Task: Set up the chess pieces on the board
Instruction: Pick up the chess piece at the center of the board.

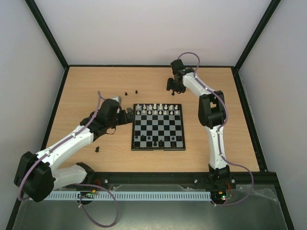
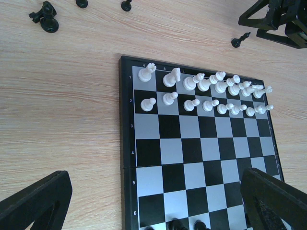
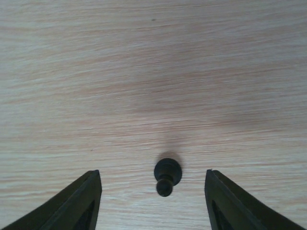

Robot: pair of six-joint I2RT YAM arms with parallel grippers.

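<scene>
Wood-grain table [image 1: 86, 91], pale and matte. Board [image 1: 158, 128] glossy, checkered, thin black border, sides square to the table's. Black pawn [image 3: 167, 173] off the board, on bare table beyond its far edge: round base, ball head, long axis aimed toward the wrist lens; upright or tipped, can't tell. Right claw [image 1: 175, 87] spread, straddling pawn, touching nothing; arm stretched far. Left claw [image 1: 128, 116] wide apart, raised beside board's left edge

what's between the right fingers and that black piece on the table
Nothing visible. In the right wrist view the black piece sits on bare table in the gap between the two right fingers, which stand apart on either side without touching it.
</scene>
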